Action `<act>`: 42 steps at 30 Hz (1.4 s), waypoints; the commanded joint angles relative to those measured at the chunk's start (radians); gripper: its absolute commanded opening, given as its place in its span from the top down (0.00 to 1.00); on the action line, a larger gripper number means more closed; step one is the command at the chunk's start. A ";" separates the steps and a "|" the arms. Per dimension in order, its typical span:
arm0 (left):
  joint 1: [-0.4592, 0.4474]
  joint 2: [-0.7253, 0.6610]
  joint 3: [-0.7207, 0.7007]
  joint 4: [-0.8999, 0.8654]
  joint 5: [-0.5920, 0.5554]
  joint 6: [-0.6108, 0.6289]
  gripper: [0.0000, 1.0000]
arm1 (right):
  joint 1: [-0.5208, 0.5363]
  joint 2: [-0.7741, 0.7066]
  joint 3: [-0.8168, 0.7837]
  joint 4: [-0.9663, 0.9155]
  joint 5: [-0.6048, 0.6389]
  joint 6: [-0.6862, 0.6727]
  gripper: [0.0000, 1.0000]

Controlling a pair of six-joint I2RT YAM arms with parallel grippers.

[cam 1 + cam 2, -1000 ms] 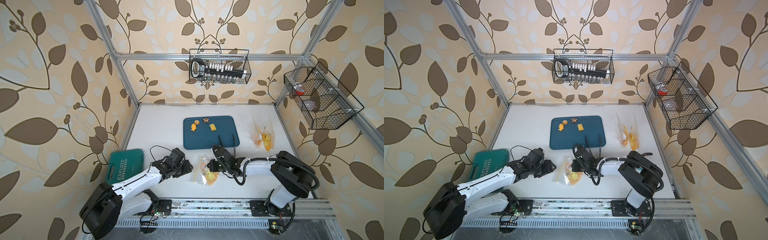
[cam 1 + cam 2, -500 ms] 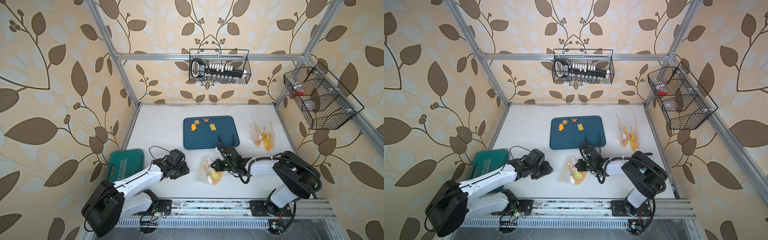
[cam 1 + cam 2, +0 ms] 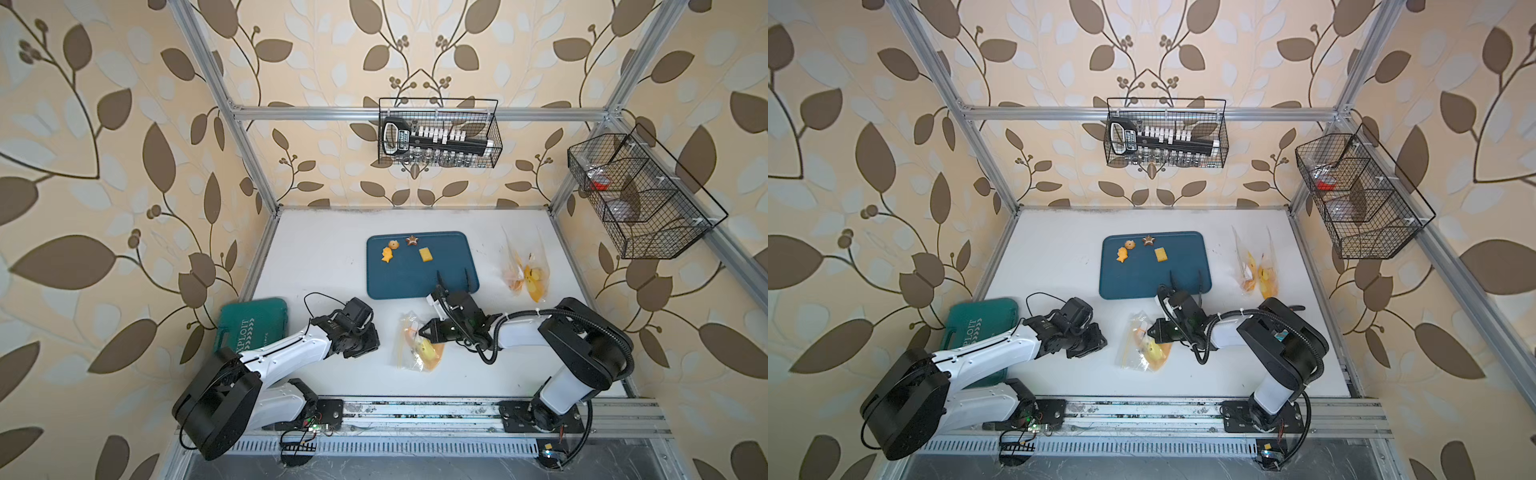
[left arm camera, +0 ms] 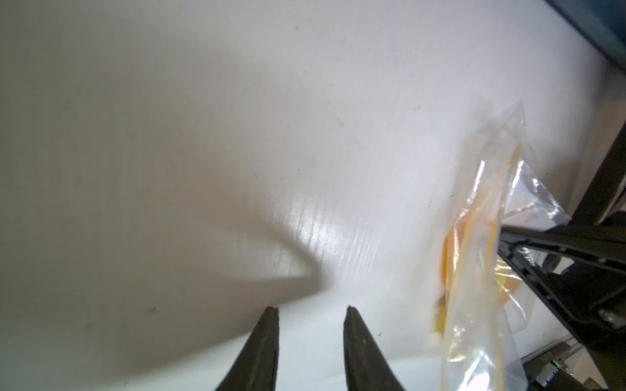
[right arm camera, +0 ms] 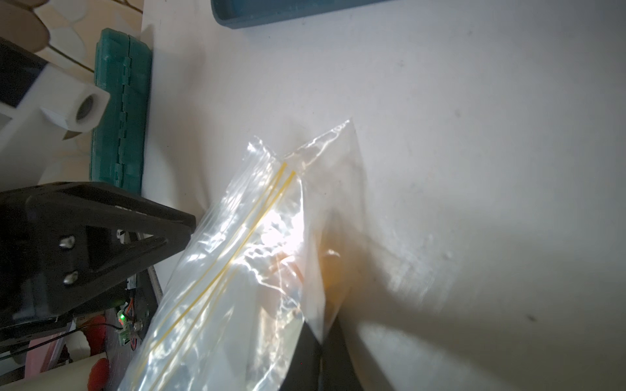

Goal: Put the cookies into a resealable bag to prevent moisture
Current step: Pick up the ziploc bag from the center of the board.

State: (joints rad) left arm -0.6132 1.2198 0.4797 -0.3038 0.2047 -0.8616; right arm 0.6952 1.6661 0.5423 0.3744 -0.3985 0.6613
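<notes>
- Four cookies (image 3: 425,254) are seen on the far half of a dark blue rectangular tray (image 3: 399,278), which lies flat in the middle of the white counter (image 3: 324,266).
- They can be told apart in both top views: an orange-yellow fish (image 3: 1122,255), a round flower (image 3: 1130,244), a brown star (image 3: 1148,240) and a yellow square (image 3: 1160,254). None of them touches another.
- A clear plastic resealable bag (image 3: 415,349) with two thin yellow zip lines is found on the counter, near the front edge of the tray and apart from it.
- The right hand (image 3: 424,332) is pressed together on an edge of this bag. In the right wrist view the film is seen pinched between the dark fingers (image 5: 306,348), and the bag (image 5: 237,270) is crumpled there.
- Orange-yellow shapes are seen through the film. Whether they are prints or cookies cannot be told.
- The left hand (image 4: 311,308) is held low over the bare counter, beside the bag and not touching it. Its fingers are spread a little, and nothing is gripped between them.
- One more clear bag with orange-yellow prints (image 3: 524,274) stands open to the right of the tray.
- A green plastic case (image 3: 253,320) lies at the left edge of the counter, partly under the left arm.
- A black wire basket (image 3: 438,133) is hung on the back rail.
</notes>
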 commanded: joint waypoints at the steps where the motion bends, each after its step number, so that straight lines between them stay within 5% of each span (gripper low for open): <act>1: 0.014 0.046 0.000 0.047 0.039 0.033 0.69 | 0.000 0.038 -0.013 -0.081 0.005 -0.019 1.00; 24: 0.003 0.078 -0.041 0.357 0.283 0.013 0.58 | -0.001 0.025 -0.048 0.039 0.040 -0.047 1.00; 34: 0.003 -0.111 -0.076 0.351 0.258 -0.016 0.54 | 0.000 -0.028 -0.143 0.343 0.027 -0.140 1.00; 42: 0.005 -0.289 -0.034 0.190 0.191 0.030 0.53 | 0.000 -0.206 -0.079 0.230 0.061 -0.268 1.00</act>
State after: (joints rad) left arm -0.6079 1.0061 0.4099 -0.0071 0.4583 -0.8696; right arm 0.6952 1.5391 0.4133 0.6525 -0.3687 0.4847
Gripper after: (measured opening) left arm 0.472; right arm 0.048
